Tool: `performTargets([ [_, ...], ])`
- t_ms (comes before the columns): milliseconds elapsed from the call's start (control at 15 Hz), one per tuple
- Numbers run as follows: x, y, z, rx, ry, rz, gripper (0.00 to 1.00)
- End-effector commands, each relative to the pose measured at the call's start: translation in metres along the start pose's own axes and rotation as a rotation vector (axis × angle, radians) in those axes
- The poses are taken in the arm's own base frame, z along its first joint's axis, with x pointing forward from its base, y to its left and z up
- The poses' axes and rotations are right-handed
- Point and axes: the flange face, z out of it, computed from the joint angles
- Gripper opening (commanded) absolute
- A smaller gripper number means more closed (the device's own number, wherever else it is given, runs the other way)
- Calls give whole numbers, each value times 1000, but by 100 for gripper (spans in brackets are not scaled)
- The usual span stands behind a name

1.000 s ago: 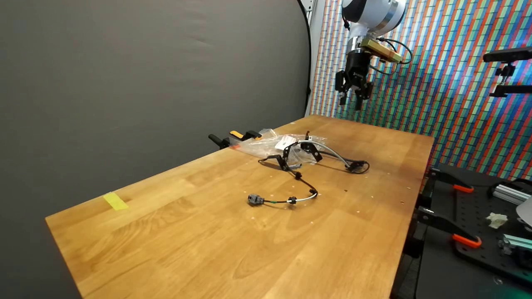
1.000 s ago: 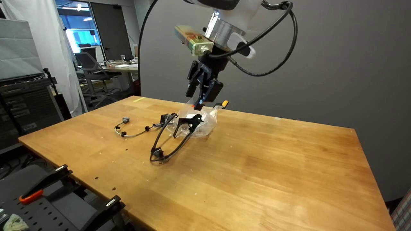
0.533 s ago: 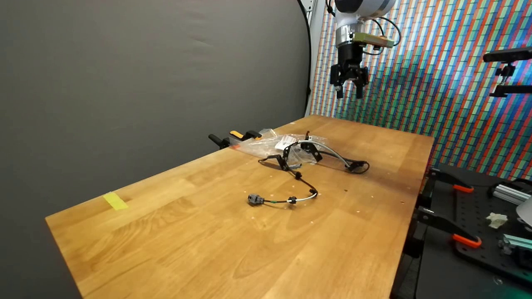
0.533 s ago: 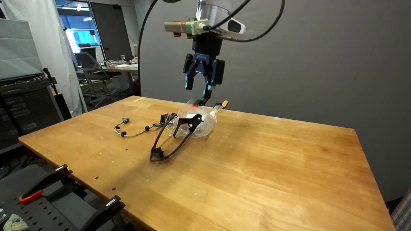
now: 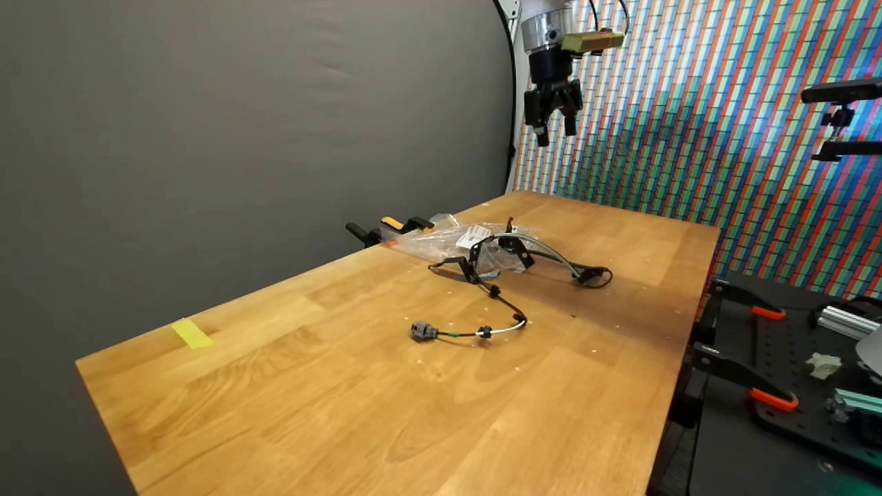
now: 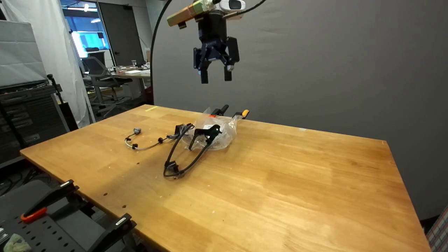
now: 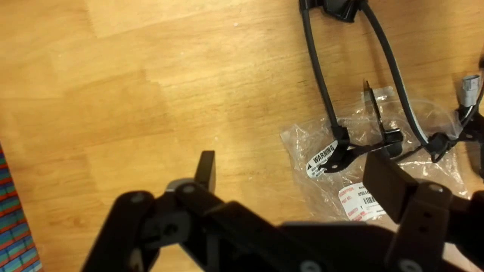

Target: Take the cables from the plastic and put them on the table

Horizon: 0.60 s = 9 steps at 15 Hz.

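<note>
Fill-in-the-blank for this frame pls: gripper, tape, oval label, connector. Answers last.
1. The gripper holds nothing, its jaws ____.
2. The tape strip on the table is ____ in color.
3. In the wrist view, the biggest word on the oval label is ____.
4. The connector ending the cable, apart from the plastic bag, is ____ in color.

Missing words: open; yellow; WARNING; gray.
</note>
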Motion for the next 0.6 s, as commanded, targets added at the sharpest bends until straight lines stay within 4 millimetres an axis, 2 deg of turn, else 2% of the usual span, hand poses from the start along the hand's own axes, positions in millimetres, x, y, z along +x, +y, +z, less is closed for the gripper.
performTargets([
  [0, 5, -3, -33, -153, 81, 0, 100],
  [200, 8, -7, -50, -203, 110, -5, 100],
  [267, 9, -6, -33, -171, 86, -16, 100],
  [533, 11, -8, -40, -178, 101, -16, 100],
])
